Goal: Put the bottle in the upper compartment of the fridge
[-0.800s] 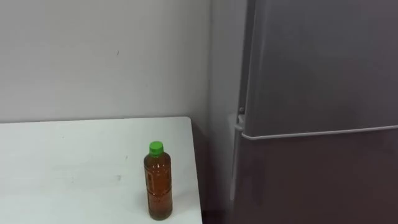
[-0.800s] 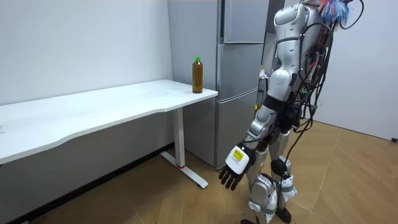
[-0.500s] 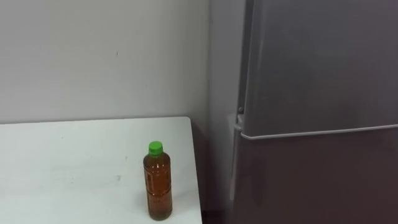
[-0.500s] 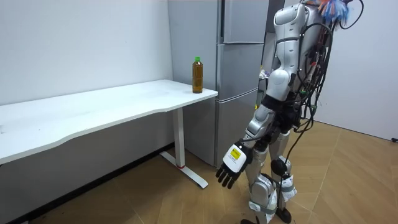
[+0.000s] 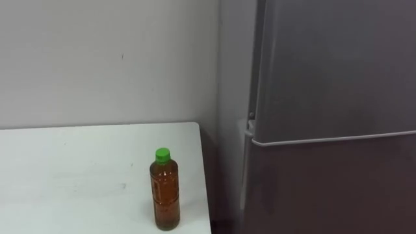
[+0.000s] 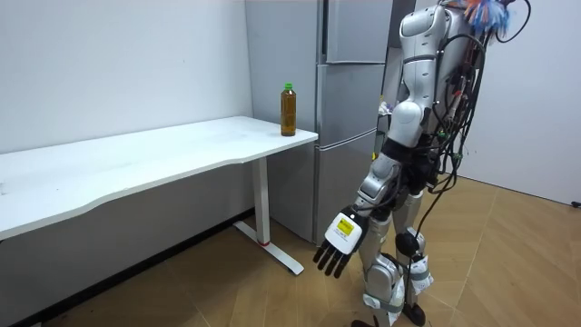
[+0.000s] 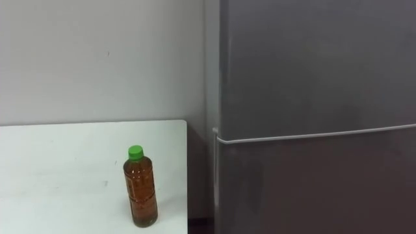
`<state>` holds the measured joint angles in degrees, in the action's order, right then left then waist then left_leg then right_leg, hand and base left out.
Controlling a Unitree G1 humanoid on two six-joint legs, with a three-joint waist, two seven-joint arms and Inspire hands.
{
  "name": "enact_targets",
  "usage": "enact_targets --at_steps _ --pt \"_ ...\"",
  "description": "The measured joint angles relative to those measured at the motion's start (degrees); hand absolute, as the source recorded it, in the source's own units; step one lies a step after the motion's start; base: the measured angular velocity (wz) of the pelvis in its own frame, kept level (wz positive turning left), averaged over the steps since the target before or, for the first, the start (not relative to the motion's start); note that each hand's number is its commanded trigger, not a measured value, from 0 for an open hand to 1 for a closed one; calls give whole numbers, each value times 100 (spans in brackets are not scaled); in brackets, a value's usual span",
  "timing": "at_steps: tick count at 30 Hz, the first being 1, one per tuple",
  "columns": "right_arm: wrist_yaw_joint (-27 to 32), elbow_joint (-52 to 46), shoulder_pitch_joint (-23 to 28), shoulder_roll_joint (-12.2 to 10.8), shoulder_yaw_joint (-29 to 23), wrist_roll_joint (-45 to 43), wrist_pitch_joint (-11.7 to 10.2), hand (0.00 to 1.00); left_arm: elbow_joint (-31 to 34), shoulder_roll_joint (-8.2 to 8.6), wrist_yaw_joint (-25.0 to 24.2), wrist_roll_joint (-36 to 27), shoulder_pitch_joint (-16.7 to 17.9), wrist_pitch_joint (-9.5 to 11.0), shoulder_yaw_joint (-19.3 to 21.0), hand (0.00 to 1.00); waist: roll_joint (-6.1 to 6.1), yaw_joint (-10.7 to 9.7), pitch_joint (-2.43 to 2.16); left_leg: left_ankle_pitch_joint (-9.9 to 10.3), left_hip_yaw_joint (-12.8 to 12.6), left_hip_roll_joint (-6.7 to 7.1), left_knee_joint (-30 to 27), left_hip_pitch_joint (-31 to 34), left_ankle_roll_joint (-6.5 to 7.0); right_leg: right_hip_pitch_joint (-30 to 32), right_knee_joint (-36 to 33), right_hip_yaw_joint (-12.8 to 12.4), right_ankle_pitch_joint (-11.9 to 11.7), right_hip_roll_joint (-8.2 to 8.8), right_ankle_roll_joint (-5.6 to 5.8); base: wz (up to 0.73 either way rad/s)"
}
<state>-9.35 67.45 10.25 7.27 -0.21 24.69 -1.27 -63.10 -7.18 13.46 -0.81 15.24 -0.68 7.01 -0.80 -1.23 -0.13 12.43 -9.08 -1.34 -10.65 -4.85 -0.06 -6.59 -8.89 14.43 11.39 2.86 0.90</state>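
The bottle point(image 5: 166, 192) holds amber liquid under a green cap and stands upright at the right front corner of the white table point(image 5: 65, 169). Right beside the table stands the grey fridge; its upper door point(image 5: 338, 65) is closed, and a pale seam divides it from the lower door point(image 5: 325, 188). In the room view I stand facing the fridge point(image 6: 349, 118), a step or so from the table corner where the bottle point(image 6: 288, 109) stands. My left hand point(image 6: 334, 245) hangs low by my leg, open and holding nothing, well below and away from the bottle.
A plain grey wall point(image 5: 104, 58) backs the table. The long table point(image 6: 136, 163) runs off toward the room view's left on a white leg point(image 6: 263, 204). Wooden floor point(image 6: 227, 291) lies open around me.
My left hand has swung slightly toward the room view's left. The bottle and the fridge doors have not moved.
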Motion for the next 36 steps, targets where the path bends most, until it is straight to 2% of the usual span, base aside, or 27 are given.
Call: enact_targets --at_steps 4,8,12,15,18,20,22,28,30,32,36 --pt "61 7 -2 0 -26 -12 8 0 1 0 162 -574 -10 34 72 0 18 1 1 3 -3 2 24 -53 -4 -48 20 10 2 -1 3 0" --pt "117 17 2 24 -143 -11 13 0 127 -7 295 -1106 -35 85 395 0 63 18 5 6 6 3 36 -78 -6 -41 24 8 3 -4 5 0" --pt "106 -16 38 40 -283 -78 9 0 492 -16 423 -1212 -39 135 671 0 116 39 0 6 5 3 39 -71 -6 -37 23 10 2 -3 5 0" --pt "92 -20 66 91 -434 -154 0 0 701 -27 585 -1358 -81 358 822 0 233 114 -10 6 -14 6 67 -88 -6 -43 13 -20 1 -3 6 -4" --pt "41 -21 125 122 -615 -242 -11 0 803 -34 659 -1614 -212 447 1000 0 308 135 -7 4 -13 11 104 -182 -6 -107 10 -19 0 -3 8 -1" --pt "43 -20 123 133 -646 -251 -37 0 809 -36 759 -1668 -224 579 1024 0 322 135 -5 5 -12 12 107 -186 -6 -133 21 -14 4 -2 13 0" --pt "43 -20 132 135 -683 -279 -63 0 882 -30 818 -1679 -219 614 1057 0 313 139 -6 5 -15 12 108 -187 -6 -128 18 -13 6 -2 14 0" --pt "64 -215 230 145 -858 -685 -74 0 1917 -40 1147 -1843 -162 756 1330 0 292 185 -8 5 -36 12 103 -184 -6 -39 -107 -19 35 16 13 -2" --pt "92 -268 255 142 -855 -733 -113 0 2342 -47 1342 -1878 -176 925 1329 0 297 178 -7 5 -36 11 98 -172 -5 -46 -105 -16 36 15 12 0" --pt "109 -271 250 141 -852 -760 -122 0 2491 -47 1455 -1878 -201 1032 1326 0 296 164 -10 5 -37 11 97 -174 -6 -46 -97 -23 47 15 8 0" --pt "120 -309 219 134 -857 -961 -128 0 3098 -45 1731 -1998 -229 1058 1324 0 266 171 -31 4 -21 8 89 -164 -8 -11 -135 -26 52 10 2 0"
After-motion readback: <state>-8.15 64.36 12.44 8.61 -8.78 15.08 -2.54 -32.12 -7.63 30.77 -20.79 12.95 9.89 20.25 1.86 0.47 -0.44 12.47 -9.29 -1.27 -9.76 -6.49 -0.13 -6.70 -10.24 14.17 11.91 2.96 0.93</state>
